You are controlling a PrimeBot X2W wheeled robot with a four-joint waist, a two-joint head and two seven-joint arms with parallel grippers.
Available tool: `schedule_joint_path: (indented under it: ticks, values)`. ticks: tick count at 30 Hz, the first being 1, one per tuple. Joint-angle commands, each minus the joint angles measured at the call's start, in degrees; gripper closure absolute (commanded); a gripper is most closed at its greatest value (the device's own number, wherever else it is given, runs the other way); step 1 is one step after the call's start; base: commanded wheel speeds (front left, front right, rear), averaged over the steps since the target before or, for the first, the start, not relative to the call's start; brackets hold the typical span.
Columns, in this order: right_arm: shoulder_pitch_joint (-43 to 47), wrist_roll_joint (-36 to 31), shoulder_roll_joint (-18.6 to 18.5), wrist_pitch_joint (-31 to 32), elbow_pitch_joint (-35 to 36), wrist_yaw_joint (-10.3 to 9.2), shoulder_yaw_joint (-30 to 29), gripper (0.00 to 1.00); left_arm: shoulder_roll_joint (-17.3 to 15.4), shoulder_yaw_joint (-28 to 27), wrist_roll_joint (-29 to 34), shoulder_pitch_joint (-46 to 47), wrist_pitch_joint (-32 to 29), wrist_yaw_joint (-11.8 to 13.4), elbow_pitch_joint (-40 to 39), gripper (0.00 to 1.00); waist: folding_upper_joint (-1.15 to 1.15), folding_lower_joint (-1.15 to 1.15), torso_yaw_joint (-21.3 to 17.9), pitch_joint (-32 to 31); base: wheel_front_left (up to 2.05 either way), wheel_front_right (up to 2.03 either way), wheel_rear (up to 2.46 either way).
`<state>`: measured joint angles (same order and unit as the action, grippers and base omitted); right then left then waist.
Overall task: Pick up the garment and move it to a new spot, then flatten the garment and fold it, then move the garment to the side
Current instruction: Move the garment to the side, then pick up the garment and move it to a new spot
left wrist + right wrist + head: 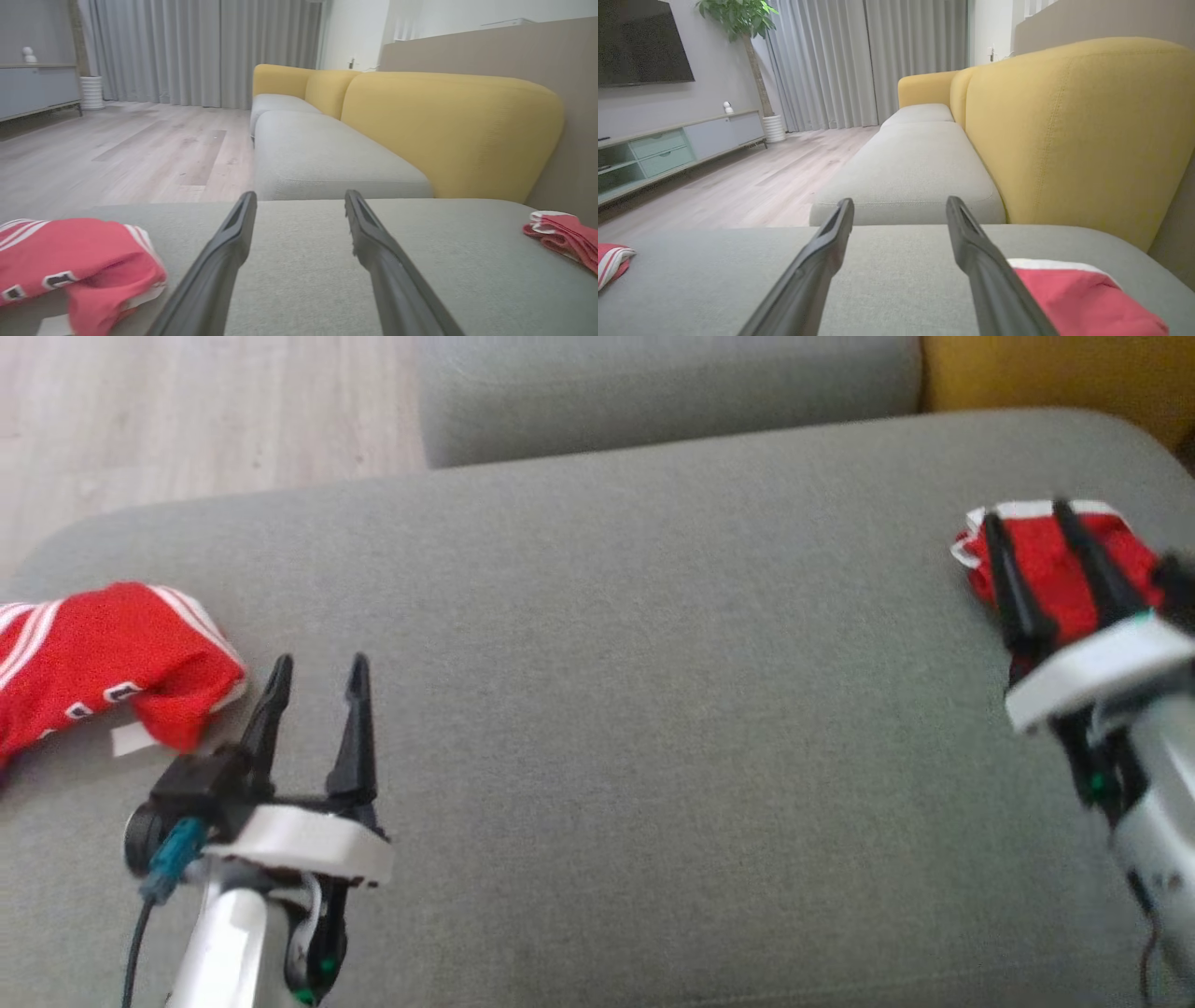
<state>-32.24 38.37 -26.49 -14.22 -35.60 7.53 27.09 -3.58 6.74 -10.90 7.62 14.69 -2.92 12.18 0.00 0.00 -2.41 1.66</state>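
Left hand (319,665), fingers apart and empty, is hovering at 7 o'clock just beside the garment (103,644), which is lying crumpled on the sofa cushion (653,663) at 9 o'clock. Right hand (1025,513), fingers apart, is hanging over a red cloth stack (1055,569) at 2 o'clock. Judging nothing done yet: pickup, flattening, folding remaining.

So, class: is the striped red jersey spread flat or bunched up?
Bunched up: the jersey lies in a rumpled heap on the grey cushion, striped trim curling over, lettering partly hidden in folds.

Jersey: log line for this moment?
jersey: bunched, unheld, left end of cushion | left end effector: open, beside jersey | right end effector: open, at red cloth stack
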Motion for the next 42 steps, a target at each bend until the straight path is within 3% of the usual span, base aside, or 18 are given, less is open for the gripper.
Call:
schedule_joint_path:
  ticks: [1,10,16,30,36,42]
  values:
    - [2.2,-0.9,-0.3,-0.7,3.2,-0.04,-1.2,0.0,-1.2,-2.6,0.0,1.4,0.3,0.5,-1.7,0.0,0.0,0.0,1.2,-1.4,0.0,0.0,0.0]
    - [18.1,-9.8,6.6,-0.8,13.1,-0.04,-13.1,0.0,-1.0,-5.6,0.0,-2.2,0.3,1.5,-2.3,0.0,0.0,0.0,1.4,-2.4,0.0,0.0,0.0]
    - [20.8,-14.0,10.1,0.3,15.0,-0.04,-14.5,0.0,-0.6,-6.1,0.2,-3.2,0.3,1.1,-2.4,0.0,0.0,0.0,1.1,-2.3,0.0,0.0,0.0]
    - [21.9,-17.0,12.0,3.2,18.0,-0.04,-16.8,0.0,0.0,-6.1,0.9,-2.2,0.3,0.4,-1.8,0.0,0.0,0.0,2.0,-2.1,0.0,0.0,0.0]
    - [22.0,-17.2,13.1,3.9,18.8,-0.04,-16.5,0.0,0.0,-6.1,1.8,-1.4,0.3,0.5,-1.3,0.0,0.0,0.0,5.9,-2.3,0.0,0.0,0.0]
    - [22.4,-16.9,14.6,4.0,18.8,-0.04,-15.1,0.0,-0.5,-7.4,2.0,-1.4,0.3,1.5,-0.3,0.0,0.0,0.0,12.7,-3.0,0.0,0.0,0.0]
